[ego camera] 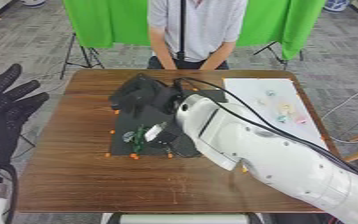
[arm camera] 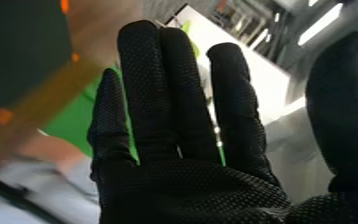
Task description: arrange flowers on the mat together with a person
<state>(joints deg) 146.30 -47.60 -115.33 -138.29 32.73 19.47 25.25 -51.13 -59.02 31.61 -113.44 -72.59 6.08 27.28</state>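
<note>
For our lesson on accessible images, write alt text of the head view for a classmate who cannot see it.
The right robot hand is over a dark mat on a brown table, near a green-stemmed piece. A person stands opposite; small pastel pieces lie on a white board, and the left robot hand is open.

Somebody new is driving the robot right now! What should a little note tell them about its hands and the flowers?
Left robot hand: open, beyond the table's left edge.
Right robot hand: open and empty, over the mat's far part.
Things: green sprig near the mat's front-left corner; small pastel pieces, perhaps flowers, on the white board.
Done: sprig on the mat.
Left: probably adding pastel pieces.
</note>
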